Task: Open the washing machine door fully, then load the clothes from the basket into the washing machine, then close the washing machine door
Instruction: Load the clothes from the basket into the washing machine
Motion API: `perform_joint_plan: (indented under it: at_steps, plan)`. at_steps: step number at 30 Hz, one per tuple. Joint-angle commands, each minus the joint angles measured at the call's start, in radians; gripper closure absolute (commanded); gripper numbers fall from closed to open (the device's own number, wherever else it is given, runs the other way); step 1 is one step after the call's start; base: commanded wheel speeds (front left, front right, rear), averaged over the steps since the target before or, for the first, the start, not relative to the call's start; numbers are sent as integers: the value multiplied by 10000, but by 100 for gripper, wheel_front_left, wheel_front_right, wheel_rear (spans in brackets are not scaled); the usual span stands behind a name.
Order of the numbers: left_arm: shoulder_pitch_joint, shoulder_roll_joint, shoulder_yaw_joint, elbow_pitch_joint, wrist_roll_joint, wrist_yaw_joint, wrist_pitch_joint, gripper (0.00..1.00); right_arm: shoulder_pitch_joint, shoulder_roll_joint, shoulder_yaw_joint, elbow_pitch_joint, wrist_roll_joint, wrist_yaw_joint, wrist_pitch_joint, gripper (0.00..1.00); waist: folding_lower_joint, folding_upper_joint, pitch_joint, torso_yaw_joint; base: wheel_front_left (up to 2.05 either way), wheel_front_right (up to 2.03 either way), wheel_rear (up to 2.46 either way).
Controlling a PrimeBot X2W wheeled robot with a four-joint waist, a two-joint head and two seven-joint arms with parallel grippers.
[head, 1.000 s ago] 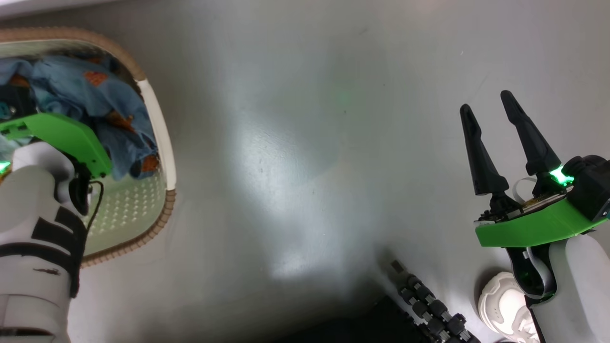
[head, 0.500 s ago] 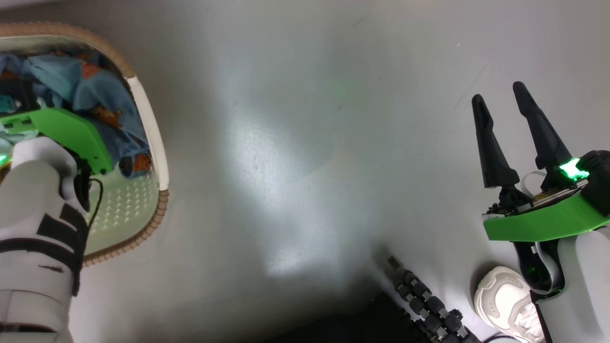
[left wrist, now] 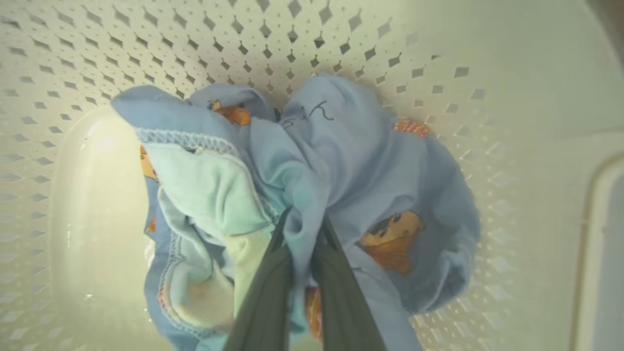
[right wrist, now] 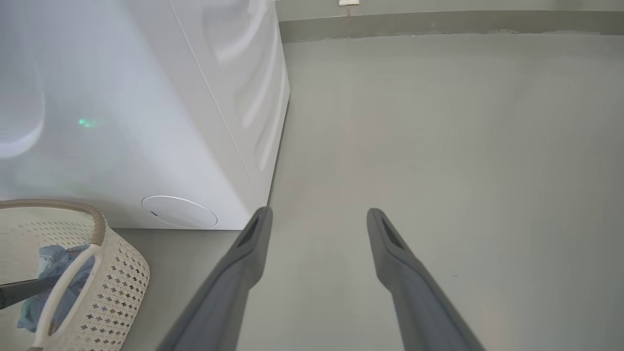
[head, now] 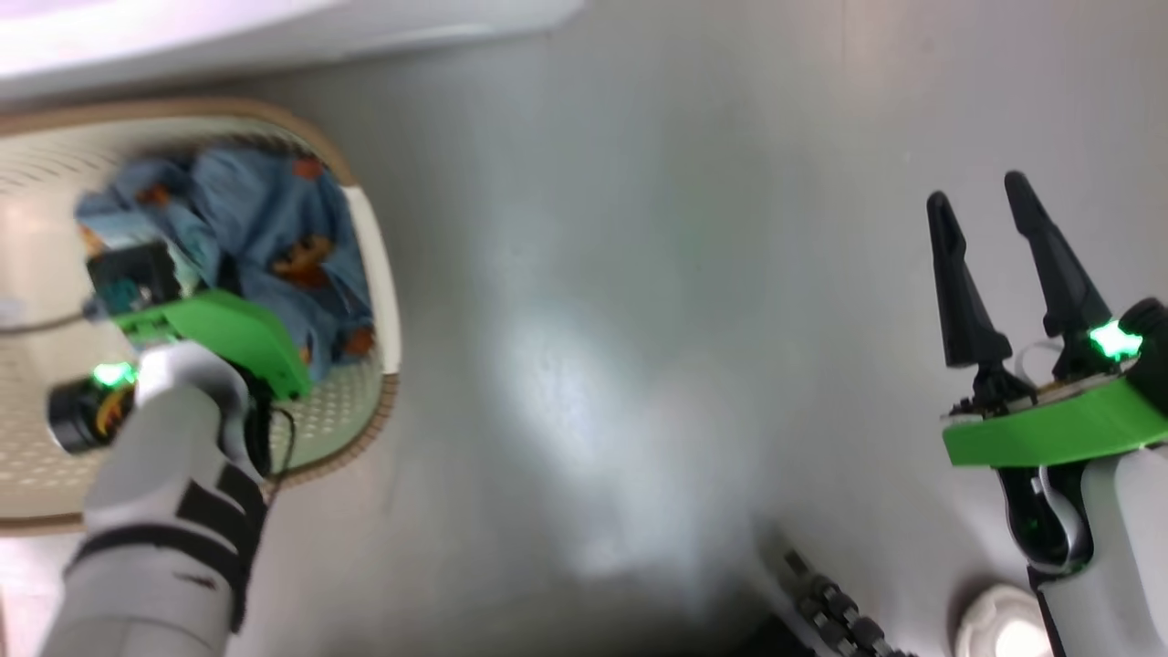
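Note:
The cream basket (head: 376, 274) stands on the grey floor at the left, in front of the white washing machine (right wrist: 146, 122). The light-blue clothes (left wrist: 351, 161) with orange figures lie bunched inside it. My left gripper (left wrist: 302, 229) reaches down into the basket, shut on a fold of the blue fabric. In the head view its green mount (head: 219, 333) covers the fingers. My right gripper (head: 978, 187) hangs open over bare floor at the right, far from the basket, holding nothing. The washing machine door is out of view.
A white shoe (head: 1004, 625) and a black cable chain (head: 839, 611) lie at the lower right of the head view. The machine's side panel (right wrist: 253, 97) runs back to a wall skirting (right wrist: 438, 22). Open grey floor lies between basket and right arm.
The left gripper has closed on the blue clothes. The head camera has shifted, so the basket sits further right and lower in view. The right gripper stays open.

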Motion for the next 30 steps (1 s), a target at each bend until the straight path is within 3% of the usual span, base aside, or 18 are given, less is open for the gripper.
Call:
perform_joint_plan:
  at_steps: [1,11,23,30]
  plan:
    - [661,178,244,-318,-100,-4,-120,100,689,-165,95,-118,-74,16,-48,0,0,0,-1131,738,0,0,0]
    - [3627,-157,925,-3740,225,107,-133,100,1748,-1,-118,169,-308,16,-48,0,0,0,-3477,1633,0,0,0]
    - [6538,-309,1190,-6693,331,271,-134,100,3041,348,-176,420,-782,16,-48,0,0,0,-5980,2260,0,0,0]
    - [8109,-313,993,-8384,353,763,-135,100,3645,641,-235,481,-1069,16,-48,0,0,0,-7187,2417,0,0,0]
